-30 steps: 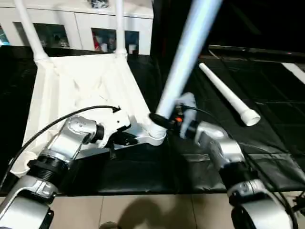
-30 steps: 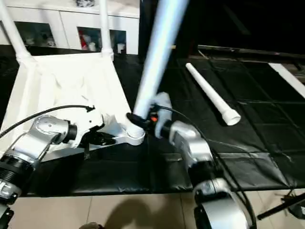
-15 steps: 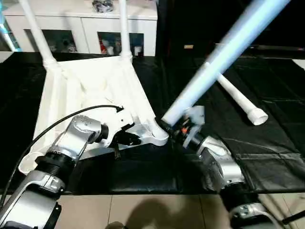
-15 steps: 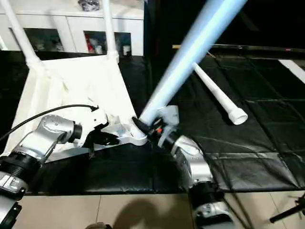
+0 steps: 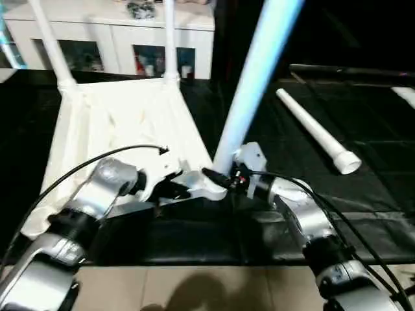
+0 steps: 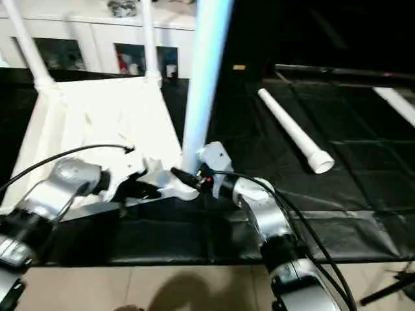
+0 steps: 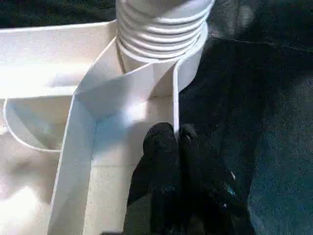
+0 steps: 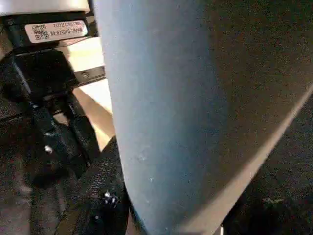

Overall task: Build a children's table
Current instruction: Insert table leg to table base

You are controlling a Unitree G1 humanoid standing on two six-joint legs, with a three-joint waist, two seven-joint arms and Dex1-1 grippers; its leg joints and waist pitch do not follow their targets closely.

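The white table top (image 5: 117,123) lies upside down on a black mat, with two legs (image 5: 48,39) (image 5: 170,35) standing in its far corners. A third leg (image 5: 253,78) rises steeply from the near right corner socket (image 5: 211,188). My right gripper (image 5: 217,178) is shut on its lower end, and the same leg (image 8: 195,112) looms close in the right wrist view. My left gripper (image 7: 175,137) is shut on the thin rim wall (image 7: 175,98) just beside that socket, where the leg's ribbed end (image 7: 161,29) sits. The fourth leg (image 5: 311,129) lies loose on the mat to the right.
A white cabinet (image 5: 117,39) with glass doors stands behind the table top. The black mat (image 5: 363,214) reaches right past the loose leg. Pale floor (image 5: 194,288) shows at the near edge, below my forearms. A cable (image 5: 84,168) loops over my left wrist.
The held leg, which leaned far to the right half a second ago, has swung back to nearly upright over the corner socket. My left gripper stays on the rim.
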